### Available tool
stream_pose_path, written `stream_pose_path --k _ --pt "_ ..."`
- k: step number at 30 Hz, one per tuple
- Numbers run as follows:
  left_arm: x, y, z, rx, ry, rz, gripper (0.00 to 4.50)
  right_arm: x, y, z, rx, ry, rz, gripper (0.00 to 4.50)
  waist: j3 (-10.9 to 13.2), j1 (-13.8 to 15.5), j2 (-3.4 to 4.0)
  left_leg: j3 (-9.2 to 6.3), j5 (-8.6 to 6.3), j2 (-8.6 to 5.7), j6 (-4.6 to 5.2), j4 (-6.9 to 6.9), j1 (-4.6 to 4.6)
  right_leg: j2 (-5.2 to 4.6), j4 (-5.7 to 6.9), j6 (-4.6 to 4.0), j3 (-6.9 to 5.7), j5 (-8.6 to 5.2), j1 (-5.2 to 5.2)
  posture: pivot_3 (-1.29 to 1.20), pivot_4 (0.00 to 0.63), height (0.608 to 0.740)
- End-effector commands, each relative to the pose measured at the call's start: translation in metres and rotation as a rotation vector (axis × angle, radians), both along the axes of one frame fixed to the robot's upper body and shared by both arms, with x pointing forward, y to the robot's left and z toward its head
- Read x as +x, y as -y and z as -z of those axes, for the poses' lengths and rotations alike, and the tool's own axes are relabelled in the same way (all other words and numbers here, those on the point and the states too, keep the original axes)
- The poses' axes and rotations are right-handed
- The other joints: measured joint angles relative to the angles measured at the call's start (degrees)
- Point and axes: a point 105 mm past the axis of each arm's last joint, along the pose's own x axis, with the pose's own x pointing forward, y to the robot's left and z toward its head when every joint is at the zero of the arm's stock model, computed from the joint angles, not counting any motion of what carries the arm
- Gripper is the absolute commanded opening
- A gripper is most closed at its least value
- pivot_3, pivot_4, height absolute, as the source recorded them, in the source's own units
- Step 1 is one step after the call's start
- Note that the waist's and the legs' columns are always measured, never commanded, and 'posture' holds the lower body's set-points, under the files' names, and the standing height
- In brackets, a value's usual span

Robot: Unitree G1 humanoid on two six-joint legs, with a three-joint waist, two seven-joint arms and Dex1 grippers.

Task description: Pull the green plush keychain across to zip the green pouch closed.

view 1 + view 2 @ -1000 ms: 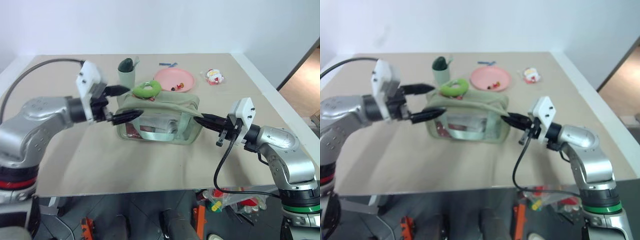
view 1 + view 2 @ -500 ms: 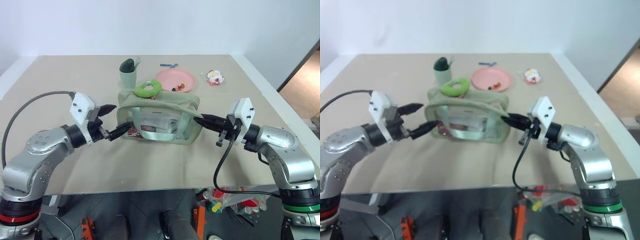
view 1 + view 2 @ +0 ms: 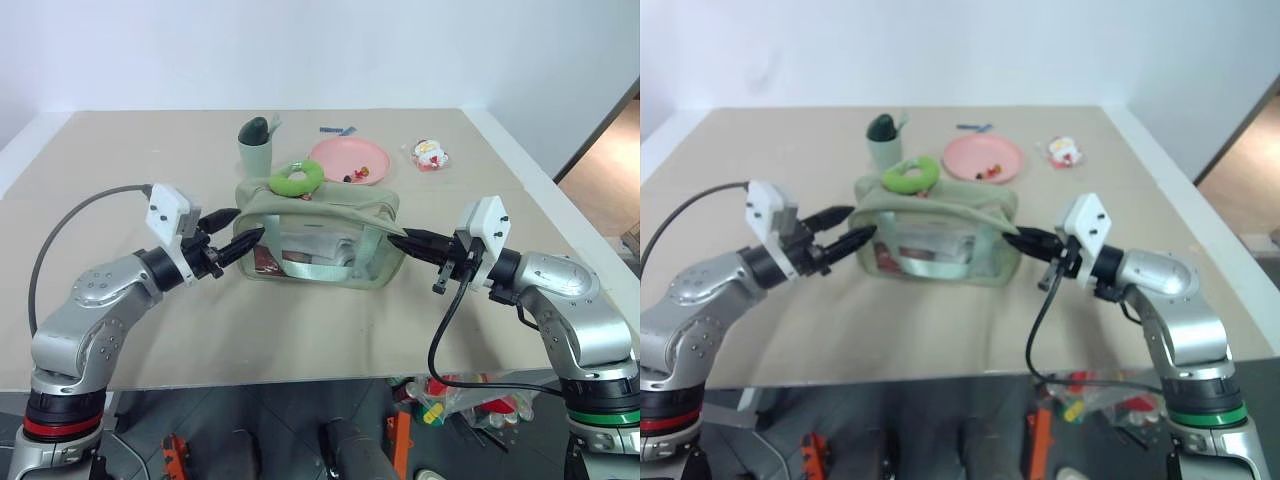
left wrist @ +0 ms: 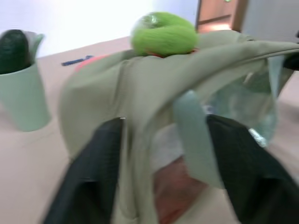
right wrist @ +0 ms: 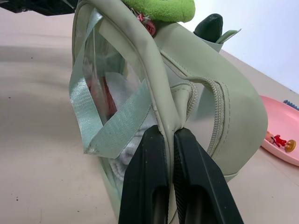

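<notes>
The left gripper (image 3: 240, 232) has dropped from up beside the top of the green pouch (image 3: 318, 235) to the level of the pouch's left end, and its fingers, spread wide a second ago, have drawn in around that end; from the left wrist view the two black fingers sit either side of the fabric corner with a gap between them, so I cannot tell whether they have bitten down yet or are only closing. To me that reads as the arm giving up a reach over the top and going for a hold on the end, to brace the pouch. The right gripper (image 5: 168, 140) has not budged: its fingers are clenched on the seam tab at the pouch's right end. The green plush keychain (image 3: 294, 177) lies on top of the pouch toward its back left corner, nobody touching it, so the pull to zip the pouch closed has not begun, as far as I can judge. Through the clear side panels the pouch holds something white and something reddish, too muddled to name, with the pale strap (image 3: 318, 268) hanging across the front. Behind it a pale green cup (image 3: 255, 152) carries a dark green thing, and the pink plate (image 3: 350, 157) has a few small bits at its front edge.
</notes>
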Motion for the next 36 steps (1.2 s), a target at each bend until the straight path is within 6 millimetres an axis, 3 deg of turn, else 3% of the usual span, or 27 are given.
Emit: stream_pose_path --k 1,4,5,11,14,17,21,28,31,36 --pt "0.002 0.000 -0.009 -0.004 0.045 -0.007 1.29 -0.002 0.001 -0.002 -0.027 0.012 0.004 0.00 0.00 0.01 0.00 -0.01 0.00 0.00 0.00 0.00 0.00 0.00 0.00 0.00 -0.01 0.00 0.00 0.00 0.150 0.740" --pt "0.002 0.001 -0.008 -0.002 0.041 -0.006 0.31 -0.003 0.000 -0.002 -0.017 -0.014 -0.009 0.00 0.00 0.02 0.00 -0.01 0.00 0.00 0.00 0.00 -0.01 -0.01 0.00 0.00 -0.02 0.00 0.01 0.00 0.150 0.740" --pt "0.002 0.001 -0.008 -0.001 0.040 -0.005 0.03 -0.004 0.000 -0.002 -0.008 -0.047 -0.019 0.34 0.00 0.02 0.00 0.00 0.00 -0.01 0.00 0.00 -0.01 -0.01 -0.01 0.00 0.00 0.00 0.01 0.00 0.150 0.740" --pt "0.002 0.002 -0.007 0.012 0.026 0.001 0.00 -0.009 0.010 -0.030 0.070 -0.159 -0.024 2.44 0.02 0.04 0.03 0.00 0.00 -0.03 0.00 -0.01 -0.10 -0.03 -0.01 0.01 0.01 0.00 -0.06 0.00 0.150 0.740" --pt "0.001 0.004 -0.006 0.014 0.020 0.008 0.00 -0.010 0.016 -0.055 0.111 -0.207 -0.034 3.44 0.03 0.09 0.02 0.00 0.00 -0.05 0.00 0.01 -0.16 -0.06 -0.02 0.02 0.01 0.00 -0.12 0.00 0.150 0.740" --pt "0.001 0.005 -0.006 0.014 0.018 0.012 0.00 -0.009 0.007 -0.086 0.154 -0.208 -0.082 4.46 0.02 0.03 0.02 -0.01 0.00 -0.05 0.00 0.00 -0.16 -0.05 -0.03 0.02 -0.01 0.00 -0.11 0.00 0.150 0.740" --pt "-0.003 0.011 -0.003 0.016 0.006 0.038 0.00 0.020 -0.029 -0.109 0.191 -0.164 -0.126 4.49 0.02 -0.11 0.01 -0.02 0.00 -0.03 0.00 -0.01 -0.13 -0.02 -0.03 0.01 -0.02 0.00 -0.12 0.00 0.150 0.740" --pt "-0.006 0.015 -0.001 0.016 0.004 0.044 0.00 0.079 -0.080 -0.105 0.180 -0.159 -0.072 4.49 0.02 0.26 0.02 -0.03 0.01 -0.02 0.02 0.02 -0.56 -0.04 -0.04 0.26 -0.07 0.14 -0.38 0.00 0.150 0.740" --pt "-0.007 0.015 0.000 0.016 0.006 0.040 0.00 0.091 -0.089 -0.098 0.156 -0.176 -0.070 4.49 0.02 0.49 0.02 -0.04 -0.04 -0.07 0.02 0.01 -0.72 -0.17 -0.08 0.36 -0.14 0.15 -0.44 0.00 0.150 0.740" --pt "-0.007 0.011 0.001 0.013 0.010 0.014 0.00 0.090 -0.095 -0.075 0.088 -0.238 -0.126 4.49 0.02 0.42 0.03 -0.06 -0.21 -0.12 0.10 -0.02 -0.74 -0.25 -0.09 0.24 -0.18 0.11 -0.44 0.00 0.150 0.740"
